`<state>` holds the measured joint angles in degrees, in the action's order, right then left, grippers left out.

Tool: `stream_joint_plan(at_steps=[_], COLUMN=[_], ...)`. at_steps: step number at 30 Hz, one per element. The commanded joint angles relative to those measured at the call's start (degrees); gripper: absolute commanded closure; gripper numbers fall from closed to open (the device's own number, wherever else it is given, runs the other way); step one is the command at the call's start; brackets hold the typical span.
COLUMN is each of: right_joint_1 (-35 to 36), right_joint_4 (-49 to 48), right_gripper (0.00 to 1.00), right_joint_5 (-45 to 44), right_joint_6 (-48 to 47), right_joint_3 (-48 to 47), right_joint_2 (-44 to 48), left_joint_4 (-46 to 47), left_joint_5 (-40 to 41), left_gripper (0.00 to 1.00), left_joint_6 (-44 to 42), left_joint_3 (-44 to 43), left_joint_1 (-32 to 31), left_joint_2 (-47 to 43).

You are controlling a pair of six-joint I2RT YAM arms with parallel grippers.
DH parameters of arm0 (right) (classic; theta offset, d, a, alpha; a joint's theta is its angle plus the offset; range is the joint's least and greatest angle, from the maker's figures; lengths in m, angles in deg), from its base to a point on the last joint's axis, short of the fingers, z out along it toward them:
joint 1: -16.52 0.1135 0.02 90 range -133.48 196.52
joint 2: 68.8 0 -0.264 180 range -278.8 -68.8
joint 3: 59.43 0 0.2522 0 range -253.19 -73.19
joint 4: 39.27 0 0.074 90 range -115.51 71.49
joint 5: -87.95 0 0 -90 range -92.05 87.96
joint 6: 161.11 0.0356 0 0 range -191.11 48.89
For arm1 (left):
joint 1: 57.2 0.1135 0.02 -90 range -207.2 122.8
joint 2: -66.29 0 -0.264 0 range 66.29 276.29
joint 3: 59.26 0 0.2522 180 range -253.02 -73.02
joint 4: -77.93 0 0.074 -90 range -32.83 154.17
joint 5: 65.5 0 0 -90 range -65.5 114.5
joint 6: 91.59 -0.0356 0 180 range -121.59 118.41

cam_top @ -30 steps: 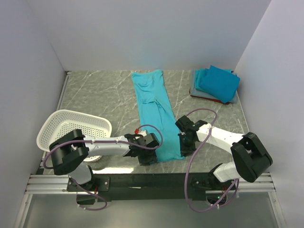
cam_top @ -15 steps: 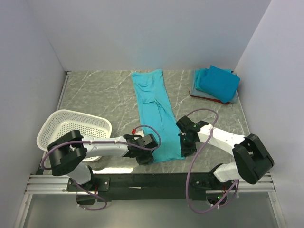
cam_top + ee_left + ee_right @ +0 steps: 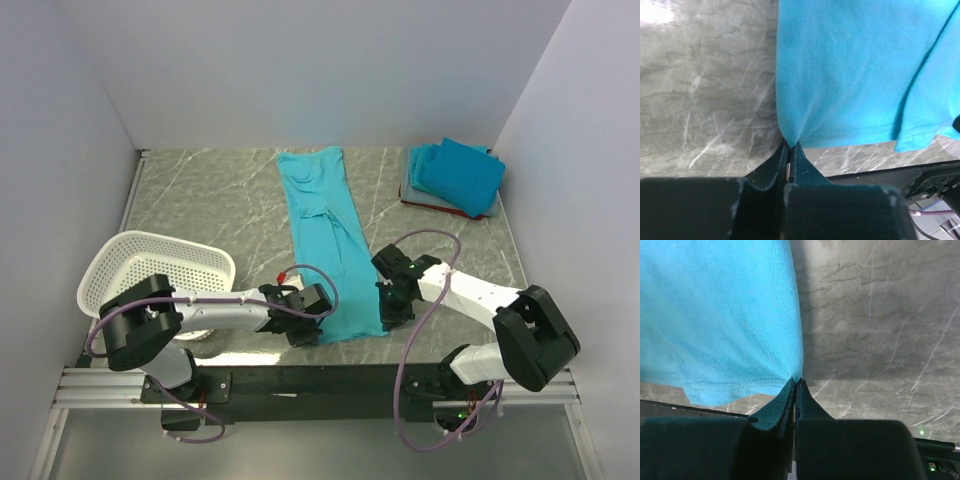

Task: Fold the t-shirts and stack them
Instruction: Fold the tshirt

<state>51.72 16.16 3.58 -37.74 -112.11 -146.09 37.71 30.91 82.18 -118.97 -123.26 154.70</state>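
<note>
A stack of folded t-shirts (image 3: 455,178) is set at the far right corner of the counter (image 3: 210,200), with teal on top and pale grey-blue and red edges showing beneath. One more teal t-shirt (image 3: 325,240) is laid down the middle of the counter as a long narrow strip, its hem at the near edge. The crosswise folds and the stacking are judged yet to be done. The left hand (image 3: 303,328) is clenched on the near left hem corner, and the right hand (image 3: 392,308) is clenched on the near right corner.
</note>
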Motion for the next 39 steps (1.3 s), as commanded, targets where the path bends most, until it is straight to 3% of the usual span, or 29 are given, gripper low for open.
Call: stream_joint_plan(at_steps=[1,10,15,26,39], right_joint_1=[-0.1,-0.2,-0.1,-2.2,-10.0], right_joint_4=[2.3,6.1,7.4,9.4,11.8], right_gripper=[1.00,1.00,1.00,1.00,1.00], right_joint_5=[0.4,1.0,-0.4,-4.2,-4.4], right_joint_6=[0.0,2.0,2.0,-0.1,-4.0], right_joint_3=[-0.6,-8.3,-15.1,-37.1,-64.8], right_joint_2=[3.0,5.6,2.0,-16.5,-40.5], left_joint_4=[-4.3,-6.9,-3.5,0.7,2.9], left_joint_5=[4.3,6.2,3.5,-6.0,-16.0], left_gripper=[0.99,0.99,0.99,0.99,0.99], left_joint_6=[0.3,-2.7,-9.2,-26.4,-37.8], left_joint_3=[0.5,-5.1,-5.9,-15.4,-31.8], left_joint_1=[-0.4,1.7,9.1,26.5,40.0], left_joint_2=[-1.0,-5.0,-7.0,2.6,19.4])
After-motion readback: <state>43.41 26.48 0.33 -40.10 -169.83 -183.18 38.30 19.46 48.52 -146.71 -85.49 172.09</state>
